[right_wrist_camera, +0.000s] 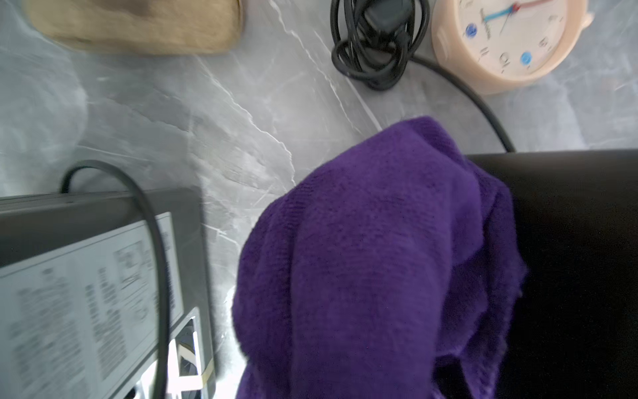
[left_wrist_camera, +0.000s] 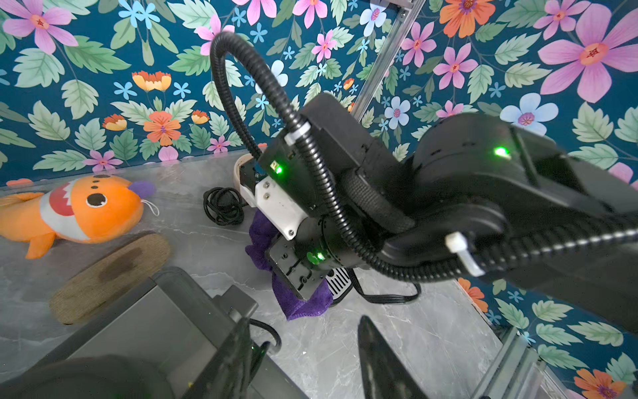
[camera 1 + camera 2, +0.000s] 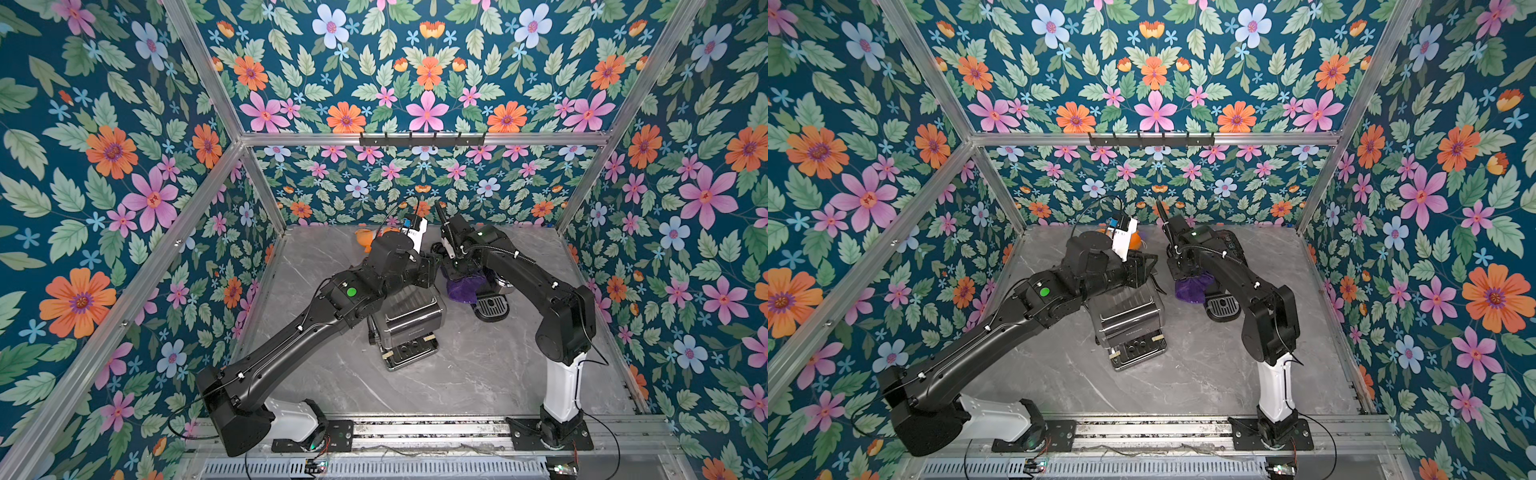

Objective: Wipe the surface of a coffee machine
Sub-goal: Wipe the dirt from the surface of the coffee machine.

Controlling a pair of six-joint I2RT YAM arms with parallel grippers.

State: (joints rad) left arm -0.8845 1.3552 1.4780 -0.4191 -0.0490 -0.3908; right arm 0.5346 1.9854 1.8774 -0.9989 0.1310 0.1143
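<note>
The black coffee machine [image 3: 1233,245] stands right of centre on the grey marble tabletop [image 3: 478,374], toward the far side, with its oval grilled drip tray [image 3: 492,308] facing the near edge. A purple terry cloth [image 1: 379,259] drapes over the machine's left flank. It hangs bunched from the right gripper [image 2: 298,279], whose jaws are pressed together on it, the fingers buried in the folds. The right arm [image 3: 540,282] rises from its near-right base to a high elbow, then its forearm slopes far-left and down so the wrist sits over the machine. Just left of the machine, at the table's centre, is a grey metal boxy appliance [image 3: 409,324]. The left arm [image 3: 299,332] stretches high from the near-left base across it, its wrist turned right. The left gripper [image 2: 307,359] hovers beside the cloth, jaws parted with nothing between them. Behind the machine lie a coiled black cable [image 1: 373,45] and a peach round clock [image 1: 507,38]. Further left are a tan oval woven mat [image 2: 110,276] and an orange plush fish [image 2: 86,210] by the far wall.
</note>
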